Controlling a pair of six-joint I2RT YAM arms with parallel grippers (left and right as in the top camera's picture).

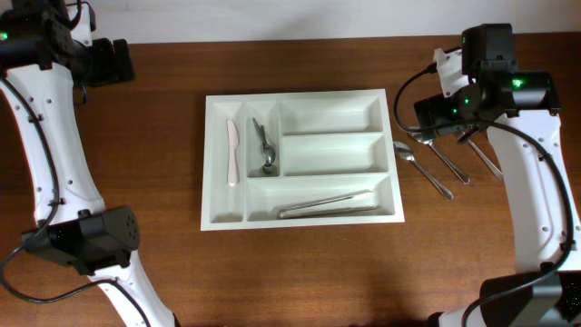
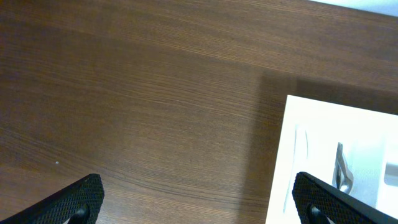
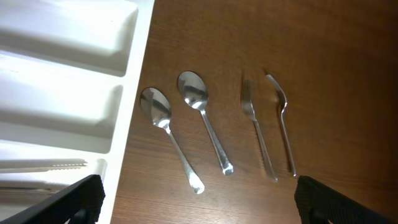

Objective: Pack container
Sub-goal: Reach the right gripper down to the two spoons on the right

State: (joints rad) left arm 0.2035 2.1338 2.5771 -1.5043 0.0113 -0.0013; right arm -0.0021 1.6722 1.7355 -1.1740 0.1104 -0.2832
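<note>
Centre of the overhead frame, the white cutlery tray (image 1: 300, 94) is lying flat on the brown wooden table (image 1: 318, 272), its 2 narrow compartments sitting at the left and its 3 wide ones stacking at the right. A white plastic knife (image 1: 232, 152) is lying in the leftmost narrow slot, metal cutlery (image 1: 264, 148) is resting in the next one, and 2 metal knives (image 1: 329, 204) are lying in the lowest wide compartment. The left gripper (image 2: 202, 208) is hovering at the upper left of that frame, well apart from the tray, its fingers spreading wide and holding nothing; its wrist view is catching only a corner of the tray at lower right. The right gripper (image 3: 199, 202) is hanging at the upper right, near the tray's right edge, jaws likewise gaping and empty, above 2 spoons (image 3: 171, 140) and 2 slimmer metal utensils (image 3: 258, 130) lying on the table just beside the tray.
</note>
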